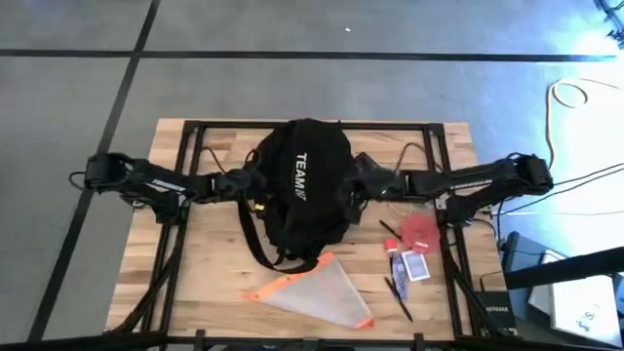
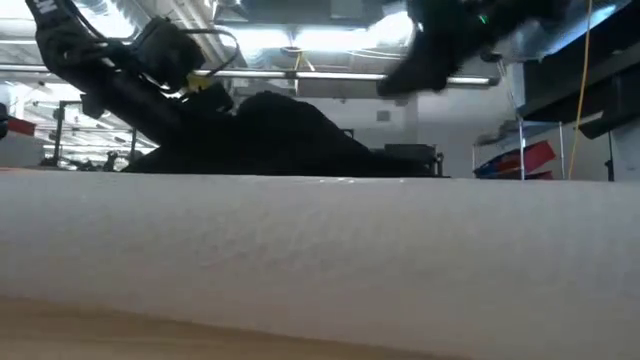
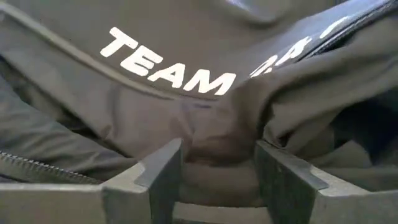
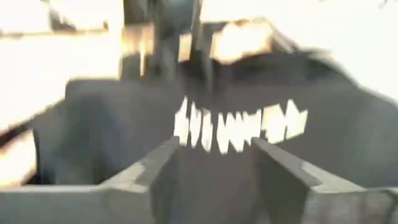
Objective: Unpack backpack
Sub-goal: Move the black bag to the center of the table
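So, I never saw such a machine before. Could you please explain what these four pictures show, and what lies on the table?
It is a robot with two dark arms at a wooden table. One picture looks down from above, one looks level across the table, and two come from cameras on the wrists. A black backpack lies in the middle. The left gripper has its fingers open against the fabric; the right gripper, also open, faces the bag. Near the front lie a translucent pouch with orange trim and some small items. Nothing is held.
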`<state>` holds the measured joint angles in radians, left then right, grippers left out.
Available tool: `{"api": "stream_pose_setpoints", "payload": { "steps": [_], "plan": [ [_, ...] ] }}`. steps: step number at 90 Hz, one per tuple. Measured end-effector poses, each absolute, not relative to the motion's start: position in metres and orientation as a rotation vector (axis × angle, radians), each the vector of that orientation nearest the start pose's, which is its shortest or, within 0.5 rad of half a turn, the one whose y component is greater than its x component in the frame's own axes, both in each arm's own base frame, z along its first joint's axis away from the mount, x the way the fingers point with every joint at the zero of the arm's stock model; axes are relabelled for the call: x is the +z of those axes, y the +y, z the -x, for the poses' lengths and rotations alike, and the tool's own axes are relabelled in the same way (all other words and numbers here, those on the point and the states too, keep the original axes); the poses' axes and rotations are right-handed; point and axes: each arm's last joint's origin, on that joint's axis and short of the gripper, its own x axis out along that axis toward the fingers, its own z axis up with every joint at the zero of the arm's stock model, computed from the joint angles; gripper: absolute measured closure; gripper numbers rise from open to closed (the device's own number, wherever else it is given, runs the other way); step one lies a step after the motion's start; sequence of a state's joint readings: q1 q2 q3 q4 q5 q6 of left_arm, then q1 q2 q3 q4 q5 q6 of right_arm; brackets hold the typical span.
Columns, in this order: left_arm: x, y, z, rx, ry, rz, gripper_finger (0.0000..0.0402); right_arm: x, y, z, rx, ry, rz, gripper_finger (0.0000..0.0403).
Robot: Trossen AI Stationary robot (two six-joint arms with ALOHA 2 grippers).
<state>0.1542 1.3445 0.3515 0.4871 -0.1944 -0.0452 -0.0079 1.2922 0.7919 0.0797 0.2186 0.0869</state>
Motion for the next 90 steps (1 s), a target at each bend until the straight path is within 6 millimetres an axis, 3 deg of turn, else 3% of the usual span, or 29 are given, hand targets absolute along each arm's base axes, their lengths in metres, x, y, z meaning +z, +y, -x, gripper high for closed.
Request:
{"api": "stream_pose_setpoints", "payload": {
  "steps": [10,28,54,73,90],
  "plan": [
    [0.145,0.037,-0.228,0.335,0.462,0.032,0.0217,0.266,-0.026,-0.301,-0.219,0.287,-0.075,0.0175],
    [0.15,0.032,-0.232,0.313,0.397,0.022,0.0217,0.256,-0.053,-0.358,-0.099,0.336,-0.134,0.0164],
    [0.137,0.031,-0.236,0.301,0.438,0.028,0.0217,0.223,-0.088,-0.433,-0.117,0.618,-0.142,0.0188],
    [0.119,0.023,-0.244,0.273,0.458,0.035,0.0217,0.223,-0.121,-0.452,-0.37,0.746,-0.102,0.0209],
    [0.115,0.02,-0.247,0.267,0.441,0.036,0.0217,0.219,-0.142,-0.448,-0.644,0.746,-0.1,0.0203]
  ]
}}
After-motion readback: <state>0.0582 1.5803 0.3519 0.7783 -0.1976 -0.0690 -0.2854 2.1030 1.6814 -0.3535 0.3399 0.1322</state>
